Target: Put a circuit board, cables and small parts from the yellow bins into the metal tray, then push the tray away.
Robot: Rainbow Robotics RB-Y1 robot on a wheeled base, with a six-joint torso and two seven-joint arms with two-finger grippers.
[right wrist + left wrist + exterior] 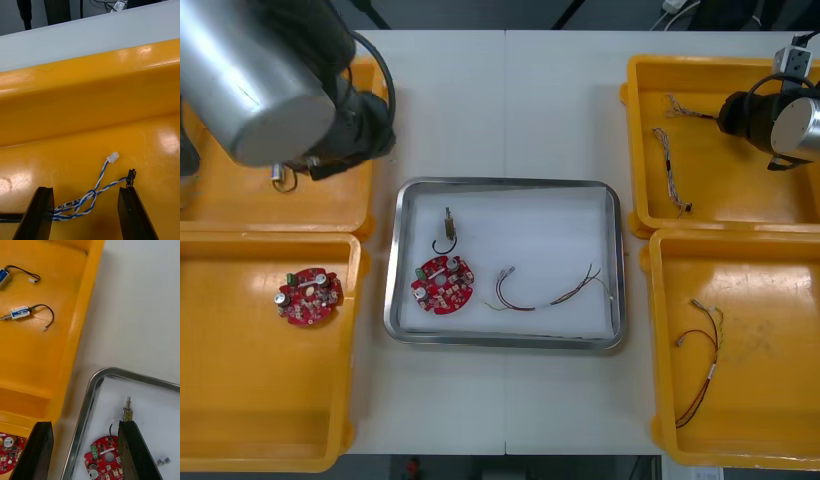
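fingers (37,213) of right gripper (85,189) are straddling cable (92,194), spread, gripping nothing; you should be closing on its crossing. left gripper (84,424) is hovering released by tray (112,370).

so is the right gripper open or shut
Open: the right gripper has its fingers apart over the yellow bin, blue and white cable between them.

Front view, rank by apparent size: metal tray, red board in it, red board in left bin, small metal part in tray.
1. Shiny rectangular metal tray.
2. Round red circuit board in the tray and round red circuit board in the near-left yellow bin: alike, not ranked.
3. Small metal part in the tray.
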